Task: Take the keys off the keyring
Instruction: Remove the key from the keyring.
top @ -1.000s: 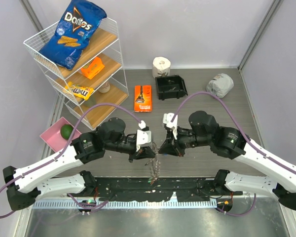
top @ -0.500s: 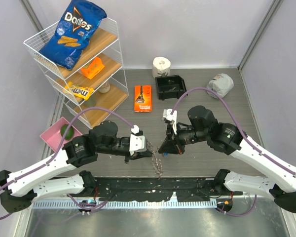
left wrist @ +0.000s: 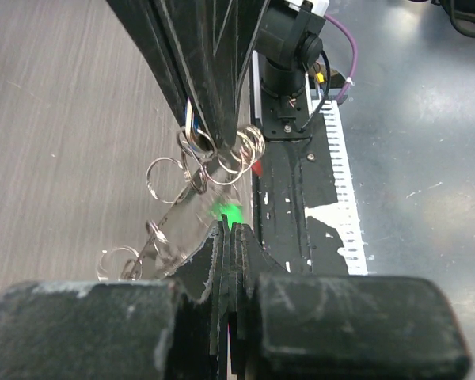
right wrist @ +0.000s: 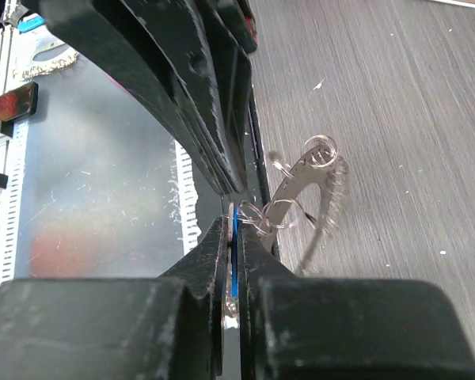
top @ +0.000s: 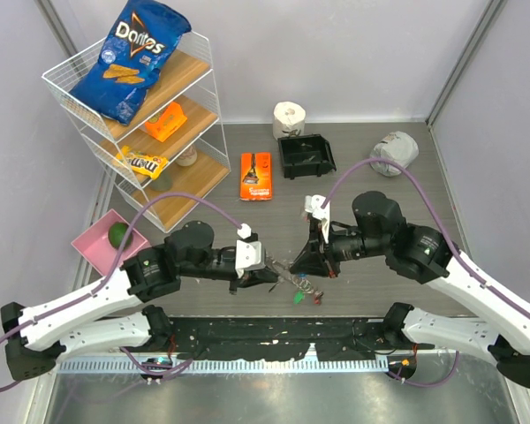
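The keyring [top: 293, 281] hangs low between my two gripper tips, a thin silver band fringed with small rings [left wrist: 222, 154] [right wrist: 301, 190]. My right gripper [top: 297, 268] [right wrist: 232, 233] is shut on a blue-headed key [right wrist: 233, 257] linked to it by small rings. My left gripper [top: 274, 277] [left wrist: 228, 231] is shut, and the ring's blurred band runs into its tips. A green key [top: 298, 299] [left wrist: 229, 212] and a red key [top: 317, 300] dangle below the ring. The two grippers' tips nearly touch.
Just under the keys runs the black base plate [top: 283, 340] along the near edge. A pink tray [top: 93, 249] holding a lime lies left. A wire shelf [top: 141, 97], an orange packet [top: 255, 175], a black bin [top: 306, 155] and a paper roll [top: 289, 117] stand farther back.
The keyring hung straight down between the tips; now it has swung rightward, showing the green and red keys. The right gripper has shifted right; the left pulled left, then came partly back.
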You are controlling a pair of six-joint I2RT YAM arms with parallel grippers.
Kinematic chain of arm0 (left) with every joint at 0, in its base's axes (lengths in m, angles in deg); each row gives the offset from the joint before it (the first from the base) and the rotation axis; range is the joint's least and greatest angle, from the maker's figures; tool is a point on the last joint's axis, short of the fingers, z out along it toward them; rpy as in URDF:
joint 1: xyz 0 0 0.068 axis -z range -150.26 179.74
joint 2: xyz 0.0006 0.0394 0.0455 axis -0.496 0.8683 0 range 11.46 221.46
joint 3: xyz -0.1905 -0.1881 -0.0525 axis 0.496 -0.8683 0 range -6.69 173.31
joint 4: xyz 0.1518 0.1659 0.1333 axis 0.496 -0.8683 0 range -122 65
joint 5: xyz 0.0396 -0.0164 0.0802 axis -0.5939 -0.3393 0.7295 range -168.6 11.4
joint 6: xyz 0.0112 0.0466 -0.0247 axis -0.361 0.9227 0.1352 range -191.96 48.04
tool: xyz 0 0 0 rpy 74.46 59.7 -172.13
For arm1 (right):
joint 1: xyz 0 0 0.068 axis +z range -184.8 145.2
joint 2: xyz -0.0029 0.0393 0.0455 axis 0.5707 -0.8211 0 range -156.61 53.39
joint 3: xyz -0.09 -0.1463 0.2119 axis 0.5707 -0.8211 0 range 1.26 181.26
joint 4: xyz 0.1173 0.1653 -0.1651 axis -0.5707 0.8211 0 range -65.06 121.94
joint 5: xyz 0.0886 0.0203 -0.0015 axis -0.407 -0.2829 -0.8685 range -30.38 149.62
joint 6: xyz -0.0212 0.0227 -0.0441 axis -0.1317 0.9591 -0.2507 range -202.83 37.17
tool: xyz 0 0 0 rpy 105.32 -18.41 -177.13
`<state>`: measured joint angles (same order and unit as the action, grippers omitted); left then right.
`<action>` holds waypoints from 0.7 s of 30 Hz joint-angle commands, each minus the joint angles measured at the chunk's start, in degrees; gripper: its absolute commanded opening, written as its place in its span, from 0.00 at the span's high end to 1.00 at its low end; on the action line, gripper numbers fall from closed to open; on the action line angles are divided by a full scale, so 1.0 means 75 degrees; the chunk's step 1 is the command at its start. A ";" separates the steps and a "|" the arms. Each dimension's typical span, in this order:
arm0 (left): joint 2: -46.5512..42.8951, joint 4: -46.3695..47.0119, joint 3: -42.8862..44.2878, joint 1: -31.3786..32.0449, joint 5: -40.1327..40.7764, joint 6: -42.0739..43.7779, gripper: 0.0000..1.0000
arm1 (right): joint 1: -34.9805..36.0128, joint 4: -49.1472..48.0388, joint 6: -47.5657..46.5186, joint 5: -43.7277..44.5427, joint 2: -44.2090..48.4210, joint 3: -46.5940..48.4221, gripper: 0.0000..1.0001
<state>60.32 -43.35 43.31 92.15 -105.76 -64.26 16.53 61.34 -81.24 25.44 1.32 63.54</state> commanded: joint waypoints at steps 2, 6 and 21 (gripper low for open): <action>0.0141 0.1052 -0.0139 0.0034 -0.0012 -0.0523 1.00 | -0.0024 -0.0120 -0.0176 -0.0119 0.0018 0.0579 0.95; 0.0106 0.0958 -0.0045 0.0034 0.0222 -0.0559 0.76 | -0.0024 -0.0002 -0.0363 -0.0084 -0.0006 0.0661 0.95; -0.0117 0.1450 -0.0034 0.0046 0.0293 -0.0582 0.54 | -0.0035 0.0021 -0.0364 -0.0201 -0.0135 0.0848 0.95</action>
<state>59.12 -36.53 41.82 92.26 -103.25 -68.52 16.44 64.05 -83.60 25.12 -0.02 66.69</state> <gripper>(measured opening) 0.461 0.094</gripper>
